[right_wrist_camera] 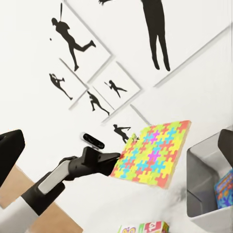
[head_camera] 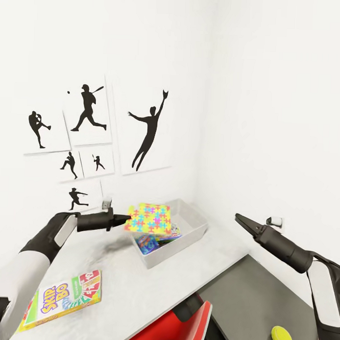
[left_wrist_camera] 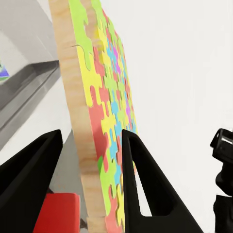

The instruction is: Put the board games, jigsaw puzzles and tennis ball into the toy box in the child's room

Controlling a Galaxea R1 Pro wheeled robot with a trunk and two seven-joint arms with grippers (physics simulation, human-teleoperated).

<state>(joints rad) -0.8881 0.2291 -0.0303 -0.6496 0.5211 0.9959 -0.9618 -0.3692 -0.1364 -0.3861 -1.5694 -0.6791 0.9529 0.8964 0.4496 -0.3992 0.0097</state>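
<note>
My left gripper is shut on the edge of a jigsaw puzzle, a flat board with a multicolour piece pattern. It holds the board tilted in the air over the near-left corner of the grey toy box. In the left wrist view the puzzle stands between the two black fingers. A blue board game and another colourful flat piece lie inside the box. A yellow-edged board game lies on the white table. The tennis ball rests on the lower dark section. My right gripper hovers open to the box's right.
A red chair is tucked under the table's near edge. White walls meet in a corner just behind the toy box, and black baseball-player pictures hang on the left wall. The right wrist view shows the puzzle and the toy box.
</note>
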